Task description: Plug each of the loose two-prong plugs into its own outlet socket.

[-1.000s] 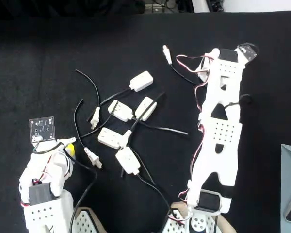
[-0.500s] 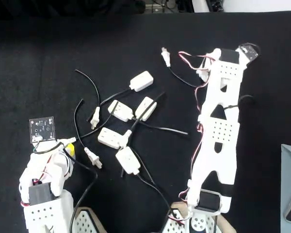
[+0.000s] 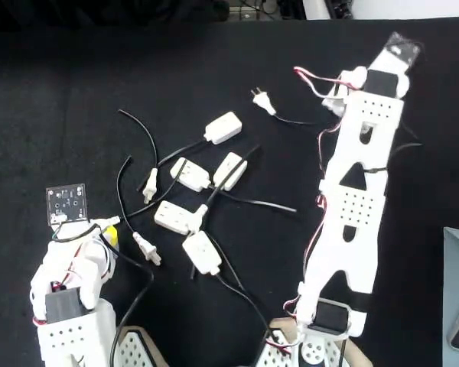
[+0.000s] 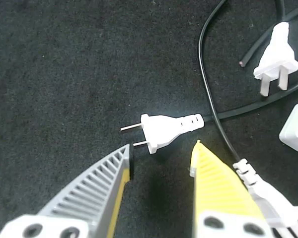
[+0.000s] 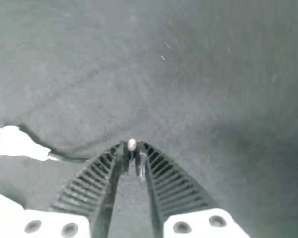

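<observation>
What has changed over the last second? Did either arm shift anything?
The right arm reached farther out, toward the top right of the high view. Its right pincer, shut on the cable at its cut end, dragged it along, so the plug on it slid a little toward the arms' bases and turned. The left pincer, the other plugs and the sockets stayed put.

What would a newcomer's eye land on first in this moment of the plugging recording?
The long white right arm lies stretched up the right side of the black table, its right gripper pinching the cut end of a thin black cord that leads to a far white two-prong plug. Mid-table lies a tangle of white outlet sockets, and the left gripper hangs open over a near white two-prong plug.
</observation>
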Controlling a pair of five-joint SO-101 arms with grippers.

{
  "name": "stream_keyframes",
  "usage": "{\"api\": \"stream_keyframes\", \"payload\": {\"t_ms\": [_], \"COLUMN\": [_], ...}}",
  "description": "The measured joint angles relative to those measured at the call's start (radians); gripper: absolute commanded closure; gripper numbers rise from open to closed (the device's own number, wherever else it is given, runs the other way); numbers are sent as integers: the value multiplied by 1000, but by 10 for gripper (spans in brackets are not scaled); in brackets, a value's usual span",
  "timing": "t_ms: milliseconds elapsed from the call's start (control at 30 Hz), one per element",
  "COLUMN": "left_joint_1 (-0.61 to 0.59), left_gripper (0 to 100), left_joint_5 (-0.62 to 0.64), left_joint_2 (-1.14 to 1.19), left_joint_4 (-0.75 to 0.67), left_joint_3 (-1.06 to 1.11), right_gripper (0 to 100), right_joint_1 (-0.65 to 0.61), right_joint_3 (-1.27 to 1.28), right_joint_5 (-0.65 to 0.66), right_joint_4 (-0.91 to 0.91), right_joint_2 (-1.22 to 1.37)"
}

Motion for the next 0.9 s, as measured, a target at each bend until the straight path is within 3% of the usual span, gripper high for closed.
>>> {"api": "stream_keyframes", "payload": {"t_ms": [700, 900], "left_joint_1": [0, 0], "left_gripper": [797, 797], "left_joint_5": [0, 0], "left_joint_2": [0, 0], "left_joint_4": [0, 0], "left_joint_3": [0, 0], "right_gripper": [987, 987], "right_joint_1": [180, 204], "right_joint_3": [12, 305], "right_joint_5": [647, 784], "right_joint_4": [3, 3], "right_joint_2": [-471, -672]}}
